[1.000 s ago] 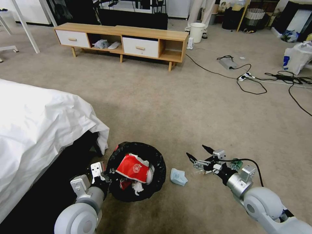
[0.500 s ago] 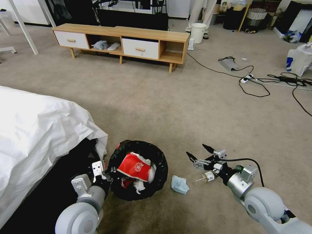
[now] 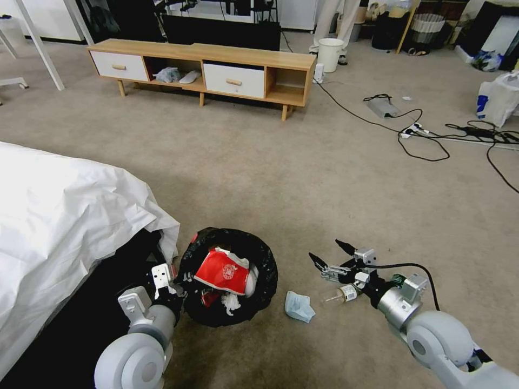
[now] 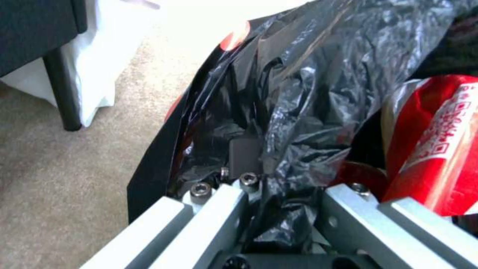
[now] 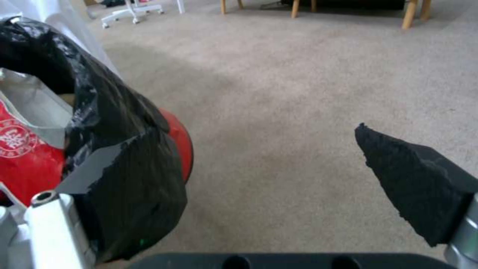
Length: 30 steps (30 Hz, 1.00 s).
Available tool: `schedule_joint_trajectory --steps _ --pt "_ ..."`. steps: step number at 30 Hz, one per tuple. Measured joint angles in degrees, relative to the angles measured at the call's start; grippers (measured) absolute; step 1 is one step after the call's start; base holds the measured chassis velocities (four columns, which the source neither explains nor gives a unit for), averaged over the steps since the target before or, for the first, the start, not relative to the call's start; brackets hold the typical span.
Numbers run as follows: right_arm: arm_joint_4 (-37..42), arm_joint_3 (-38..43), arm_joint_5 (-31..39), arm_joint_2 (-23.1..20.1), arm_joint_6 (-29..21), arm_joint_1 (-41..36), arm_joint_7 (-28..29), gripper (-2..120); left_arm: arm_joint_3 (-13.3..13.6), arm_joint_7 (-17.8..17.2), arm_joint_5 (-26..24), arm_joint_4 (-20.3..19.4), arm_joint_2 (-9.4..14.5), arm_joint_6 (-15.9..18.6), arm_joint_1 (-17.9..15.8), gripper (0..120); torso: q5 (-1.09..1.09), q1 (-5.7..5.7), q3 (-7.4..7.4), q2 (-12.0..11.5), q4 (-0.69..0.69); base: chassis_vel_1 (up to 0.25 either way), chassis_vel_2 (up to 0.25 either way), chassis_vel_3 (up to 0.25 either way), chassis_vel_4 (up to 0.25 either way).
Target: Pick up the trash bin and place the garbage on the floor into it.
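Well along, judging from what lies where, but not finished. Left pincer (image 3: 174,283) clenched on the crinkled black liner at the rim of the trash bin (image 3: 267,270), one finger (image 4: 244,153) seen in the left wrist view pressed inside the bag with plastic bunched between the two. Whether the bin rests on the floor (image 3: 303,183) or hangs just above it, impossible to tell. Already inside the bin, just beyond the left pincer: a red wrapper (image 3: 220,273), a bit of white tissue (image 3: 231,304), something dark red beneath.

Right pincer (image 3: 331,256) released and empty, black tips spread wide, hovering well above the carpet on the far side of the bin from the left pincer. Still on the floor: a bluish tissue (image 3: 299,307) between the bin and the right pincer, close to both; a small clear bottle (image 3: 340,295) with a label lying on its side just under the right wrist, near the open tips but apart from them. A green cap (image 3: 398,279) peeking out by the right wrist, likely a second bottle, mostly hidden by the arm.

Left to do, by this reckoning: tissue and bottle or bottles into the bin. Nearest candidates for the open right pincer: bottle below, tissue just toward the bin.
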Motion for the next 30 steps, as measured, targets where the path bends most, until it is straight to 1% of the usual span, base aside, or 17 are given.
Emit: schedule_joint_trajectory --steps 4,15,18,21,23,24,26,30 --pt "0.4 0.2 0.0 -0.1 -0.1 -0.1 0.0 100 0.6 -0.1 -1.3 0.1 0.7 -0.1 -1.3 0 0.0 0.0 0.0 0.0 0.0 0.0 0.0 0.0 0.0" --pt "0.7 0.5 0.4 -0.4 0.4 -0.3 0.3 100 1.8 -0.1 -3.7 -0.1 1.5 1.0 -2.3 0 0.01 0.0 0.0 0.0 0.0 0.0 0.0 0.0 0.0" --pt "0.7 0.6 0.4 -0.4 0.4 -0.4 0.3 100 2.1 0.0 -4.3 -0.7 1.6 1.3 -2.4 0 0.0 0.0 0.0 0.0 0.0 0.0 0.0 0.0 0.0" --pt "0.7 0.6 0.5 -0.5 0.5 -0.3 0.3 100 2.4 0.0 -4.7 -1.8 1.7 1.6 -2.4 0 0.01 0.0 0.0 0.0 0.0 0.0 0.0 0.0 0.0" --pt "0.7 0.6 0.6 -0.6 0.5 -0.3 0.3 100 2.8 0.1 -5.4 -3.2 1.7 2.1 -2.3 0 0.01 0.0 0.0 0.0 0.0 0.0 0.0 0.0 0.0" --pt "0.7 0.6 0.6 -0.6 0.5 -0.3 0.3 100 2.8 0.1 -5.4 -3.2 1.7 2.1 -2.3 0 0.01 0.0 0.0 0.0 0.0 0.0 0.0 0.0 0.0" --pt "0.7 0.4 0.6 -0.6 0.6 -0.3 0.3 100 2.7 0.0 -5.8 -4.1 2.3 2.2 -2.5 0 0.0 0.0 0.0 0.0 0.0 0.0 0.0 0.0 0.0" --pt "0.7 0.1 0.6 -0.7 0.7 -0.2 0.3 100 2.2 -0.4 -6.8 -4.6 3.1 2.2 -3.2 0 0.0 0.0 0.0 0.0 0.0 0.0 0.0 0.0 0.0"
